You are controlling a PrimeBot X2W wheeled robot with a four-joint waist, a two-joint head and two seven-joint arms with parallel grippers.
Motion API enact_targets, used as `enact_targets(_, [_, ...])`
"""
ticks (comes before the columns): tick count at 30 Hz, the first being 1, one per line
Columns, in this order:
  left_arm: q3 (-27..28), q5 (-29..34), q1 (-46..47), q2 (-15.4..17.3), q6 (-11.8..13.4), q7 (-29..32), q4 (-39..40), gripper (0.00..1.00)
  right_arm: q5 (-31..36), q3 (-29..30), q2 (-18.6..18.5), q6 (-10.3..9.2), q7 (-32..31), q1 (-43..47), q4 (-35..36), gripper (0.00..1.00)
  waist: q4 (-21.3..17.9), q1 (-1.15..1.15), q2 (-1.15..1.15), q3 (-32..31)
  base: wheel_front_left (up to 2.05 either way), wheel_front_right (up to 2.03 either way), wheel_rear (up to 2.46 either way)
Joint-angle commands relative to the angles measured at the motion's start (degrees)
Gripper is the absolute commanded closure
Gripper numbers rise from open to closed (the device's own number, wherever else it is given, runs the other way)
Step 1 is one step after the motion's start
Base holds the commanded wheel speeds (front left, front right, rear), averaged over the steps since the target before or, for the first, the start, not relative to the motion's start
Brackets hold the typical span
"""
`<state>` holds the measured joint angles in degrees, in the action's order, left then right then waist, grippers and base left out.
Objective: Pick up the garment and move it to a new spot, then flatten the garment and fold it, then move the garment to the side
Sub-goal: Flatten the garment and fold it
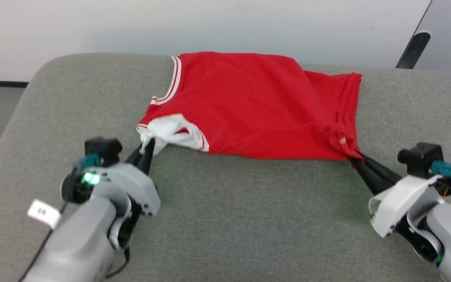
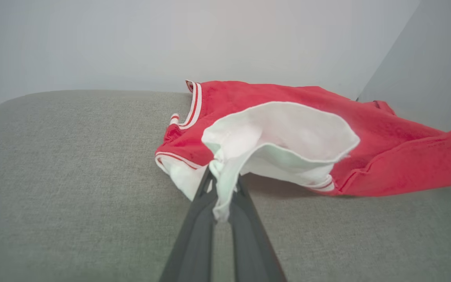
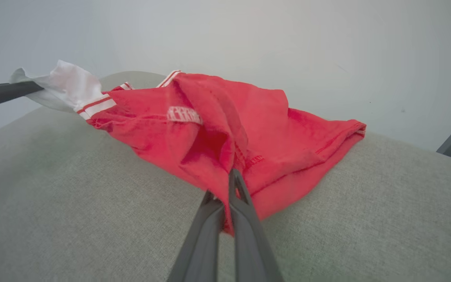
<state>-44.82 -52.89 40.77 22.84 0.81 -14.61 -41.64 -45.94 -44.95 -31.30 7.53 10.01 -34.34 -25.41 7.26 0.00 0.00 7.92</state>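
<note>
Pinching the garment (image 1: 249,109) by its white sleeve (image 1: 170,131) in my left gripper (image 1: 146,148) and near-right corner in my right gripper (image 1: 354,158), both clamped tight, I reckoned an even outward pull best.

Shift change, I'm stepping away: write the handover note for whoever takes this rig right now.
Garment: rumpled on the grey cushion, drawn out between the two grippers.
Left gripper: shut on its white sleeve.
Right gripper: shut on a red corner.
Done: both grips taken.
Left: flatten, fold, move aside.
</note>
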Motion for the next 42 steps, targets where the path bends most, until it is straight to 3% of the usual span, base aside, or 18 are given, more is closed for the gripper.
enact_targets(1, [0.0,0.0,-2.3,0.9,1.2,-0.1,2.5,1.0,0.3,1.1,-0.6,-0.04,-0.6,1.9,1.2,1.0,0.2,0.0,0.0,0.2,0.0,0.0,0.0])
enact_targets(17, [-2.2,-1.0,-18.0,9.3,10.6,5.1,25.1,1.0,1.7,3.8,-7.0,-0.04,-7.6,14.9,15.8,1.0,1.1,0.0,0.0,0.5,0.0,0.0,0.0])
enact_targets(21, [-2.5,-1.7,-21.5,11.3,14.0,7.2,31.4,1.0,1.1,4.5,-9.4,-0.04,-9.3,18.6,19.3,1.0,1.3,0.0,0.0,0.7,0.0,0.0,0.0])
enact_targets(34, [-3.1,-4.3,-30.7,19.4,22.1,14.2,48.4,1.0,-2.2,11.9,-15.1,-0.04,-15.2,29.2,25.8,1.0,1.2,0.0,0.0,1.7,0.0,0.0,0.0])
enact_targets(42, [-0.6,-1.1,-27.9,25.4,27.5,16.2,56.9,1.0,-2.9,20.3,-13.2,-0.04,-17.4,31.4,28.3,1.0,0.2,0.0,0.0,2.7,0.0,0.0,0.0])
